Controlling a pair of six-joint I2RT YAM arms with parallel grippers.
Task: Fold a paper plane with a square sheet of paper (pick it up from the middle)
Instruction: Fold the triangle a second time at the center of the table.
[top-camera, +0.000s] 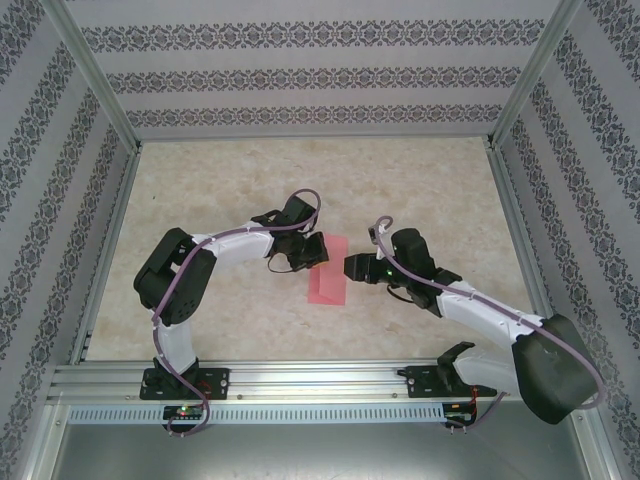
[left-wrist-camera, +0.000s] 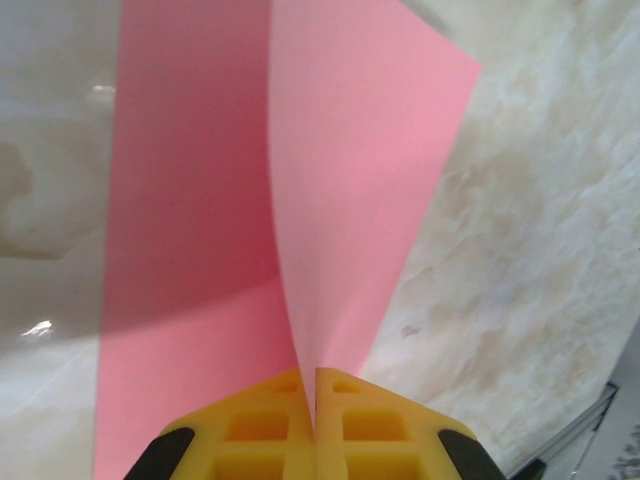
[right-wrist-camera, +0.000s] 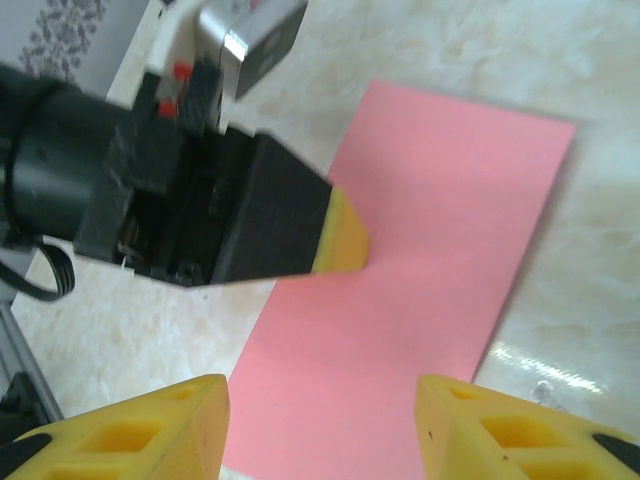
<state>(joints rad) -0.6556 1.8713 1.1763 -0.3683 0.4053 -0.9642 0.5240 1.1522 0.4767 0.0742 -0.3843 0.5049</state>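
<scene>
Near the table's (top-camera: 250, 180) middle, the left gripper (left-wrist-camera: 315, 400) clamps the pink paper sheet's (left-wrist-camera: 200, 250) edge, holding a flap raised for folding; the right gripper (right-wrist-camera: 320, 425) hovers, jaws apart.

Marbled beige table (top-camera: 250, 180); patterned walls (top-camera: 300, 75); aluminium rail (top-camera: 320, 378).

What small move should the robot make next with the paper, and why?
Probably the left claw should lower its pinched edge onto the opposite edge. It is shut on the paper, which curves up into it, while the right claw stands open and grips nothing, so the fold rests with the left.
</scene>
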